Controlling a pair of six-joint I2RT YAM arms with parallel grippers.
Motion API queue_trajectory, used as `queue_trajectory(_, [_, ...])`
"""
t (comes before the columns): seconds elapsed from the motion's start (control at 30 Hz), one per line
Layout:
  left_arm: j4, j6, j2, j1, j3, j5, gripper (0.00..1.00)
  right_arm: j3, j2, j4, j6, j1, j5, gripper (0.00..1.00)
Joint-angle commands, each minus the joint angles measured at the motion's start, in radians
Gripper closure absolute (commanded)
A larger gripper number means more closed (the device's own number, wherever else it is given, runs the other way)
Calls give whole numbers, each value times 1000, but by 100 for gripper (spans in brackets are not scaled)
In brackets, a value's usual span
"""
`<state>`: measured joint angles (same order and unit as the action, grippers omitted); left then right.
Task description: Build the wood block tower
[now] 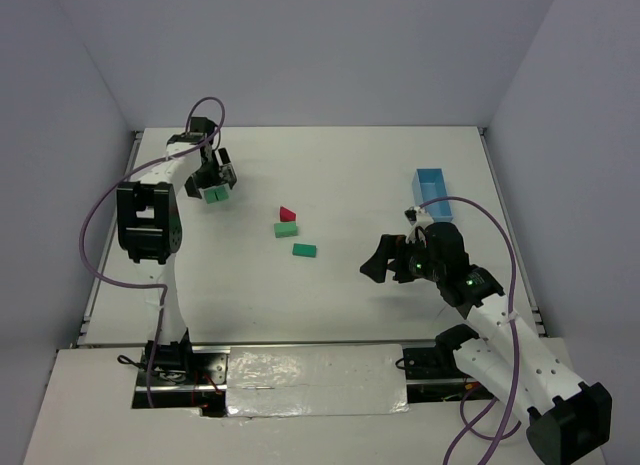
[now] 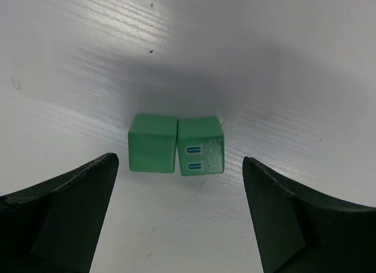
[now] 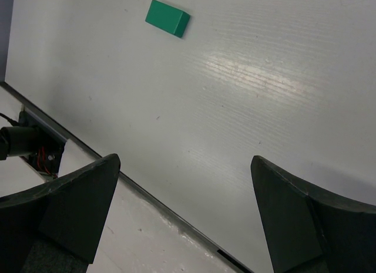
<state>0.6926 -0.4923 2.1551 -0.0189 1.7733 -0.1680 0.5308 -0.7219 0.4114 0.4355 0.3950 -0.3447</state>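
In the top view the left end effector (image 1: 217,184) overlaps the two green cubes (image 1: 214,196), so only one green patch shows at the bench's (image 1: 350,165) far left. Its wrist view shows them touching side by side. The right cube (image 2: 201,145) bears blue marks too small to read. The red roof block (image 1: 287,213), first green block (image 1: 286,229) and second green block (image 1: 304,250) lie mid-bench, unstacked. The left end effector and the right end effector (image 1: 377,259) are released, grasping nothing.

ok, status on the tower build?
Left gripper open, over two green cubes, touching side by side. Right gripper open, empty, above bare table. Nothing stacked; red roof and two green blocks loose mid-table. No obstruction seen.
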Motion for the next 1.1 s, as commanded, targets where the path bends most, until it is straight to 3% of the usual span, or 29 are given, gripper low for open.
queue_trajectory(0.0, [10, 21, 9, 8, 14, -4, 1, -3, -2, -37, -15, 5, -10, 0])
queue_trajectory(0.57, [-1, 18, 31, 13, 21, 7, 17, -5, 1, -36, -14, 5, -7, 0])
queue_trajectory(1.07, [-10, 12, 28, 13, 8, 16, 24, -5, 6, -36, -14, 5, -7, 0])
